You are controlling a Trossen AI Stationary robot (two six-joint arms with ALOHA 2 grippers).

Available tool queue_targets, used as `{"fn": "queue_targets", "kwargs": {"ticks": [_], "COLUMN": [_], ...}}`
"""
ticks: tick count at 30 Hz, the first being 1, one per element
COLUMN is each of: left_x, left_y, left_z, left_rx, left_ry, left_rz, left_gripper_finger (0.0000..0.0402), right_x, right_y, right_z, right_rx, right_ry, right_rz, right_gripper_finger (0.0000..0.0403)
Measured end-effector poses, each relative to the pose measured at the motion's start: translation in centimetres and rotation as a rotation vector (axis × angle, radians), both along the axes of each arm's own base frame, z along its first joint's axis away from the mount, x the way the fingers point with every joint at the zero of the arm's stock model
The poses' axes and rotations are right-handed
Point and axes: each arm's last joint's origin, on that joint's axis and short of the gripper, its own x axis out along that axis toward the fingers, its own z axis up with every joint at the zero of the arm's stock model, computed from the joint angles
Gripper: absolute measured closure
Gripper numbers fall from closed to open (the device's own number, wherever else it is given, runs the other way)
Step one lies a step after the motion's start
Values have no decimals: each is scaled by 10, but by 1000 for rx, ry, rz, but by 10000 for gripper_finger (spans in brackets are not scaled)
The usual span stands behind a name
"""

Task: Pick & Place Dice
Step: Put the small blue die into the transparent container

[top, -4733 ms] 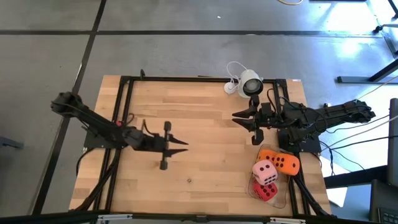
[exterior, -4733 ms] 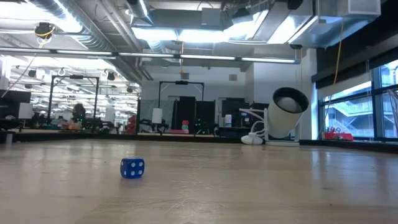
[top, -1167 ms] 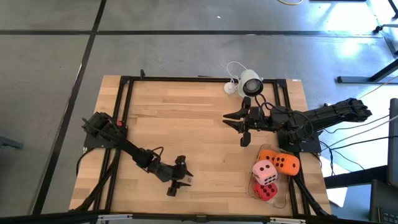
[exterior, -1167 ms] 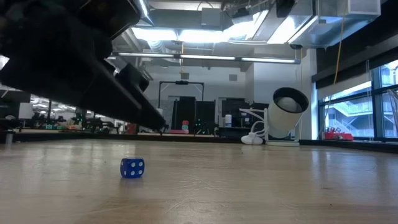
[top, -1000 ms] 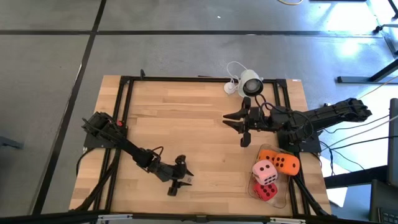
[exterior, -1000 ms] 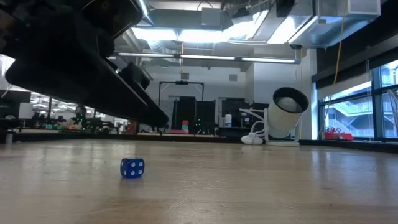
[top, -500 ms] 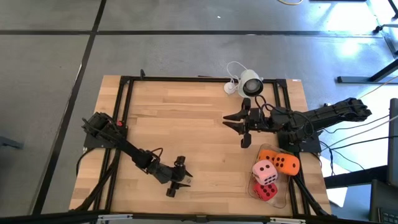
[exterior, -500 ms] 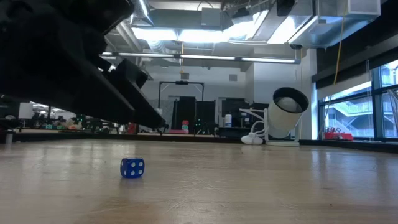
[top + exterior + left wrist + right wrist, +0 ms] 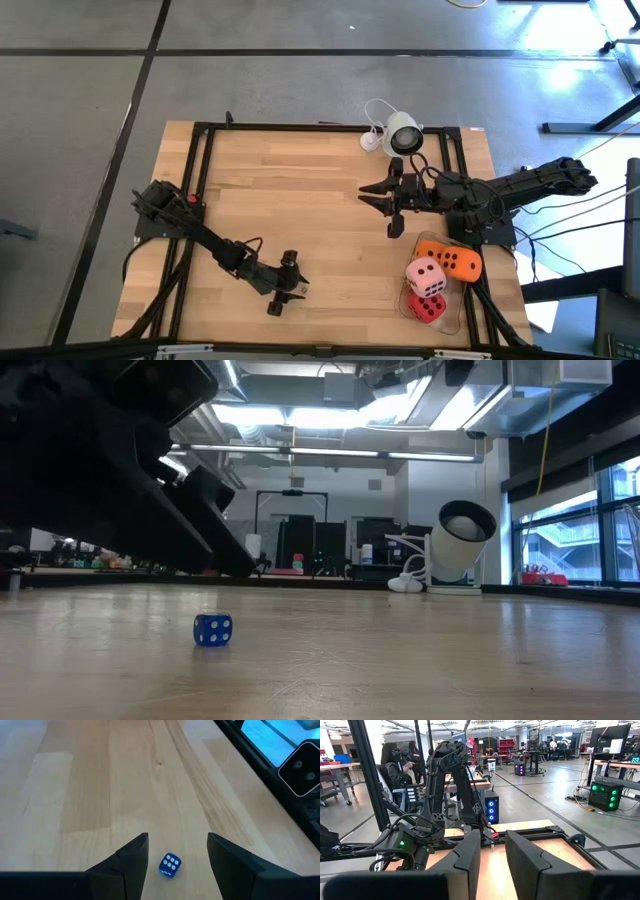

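Left gripper (image 9: 177, 851) open over a small blue die (image 9: 170, 865).
Fingers spread, nothing held; die lies between the fingertips on the wooden desk (image 9: 90, 785). Right gripper (image 9: 392, 207) part-open, empty.

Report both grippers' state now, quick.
Left gripper: open, empty, fingers either side of a small blue die on the table.
Right gripper: open, holding nothing, raised over mid-table.
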Motion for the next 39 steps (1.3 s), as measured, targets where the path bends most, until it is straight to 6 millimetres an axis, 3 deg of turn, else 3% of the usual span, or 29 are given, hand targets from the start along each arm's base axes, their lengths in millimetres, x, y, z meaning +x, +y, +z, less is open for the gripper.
{"fn": "queue_targets", "kwargs": {"ticks": [10, 18, 23, 33, 39], "left_x": [4, 5, 5, 5, 11], "left_y": [-2, -3, -3, -3, -6], "left_z": [-24, -28, -29, -28, -17], "left_rx": [-16, -12, 4, 13, 33], "left_ry": [42, 37, 43, 27, -97], "left_rz": [3, -5, -20, -48, -61], "left_gripper_finger": [208, 227, 263, 377, 381], "right_x": [0, 0, 0, 0, -3], "right_y": [0, 3, 3, 3, 9], "right_z": [0, 2, 2, 4, 9], "right_rx": [0, 1, 1, 2, -18], "right_ry": [0, -16, -17, -40, -89], "right_rz": [11, 77, 80, 83, 105], "right_gripper_finger": [309, 309, 309, 309, 309]}}
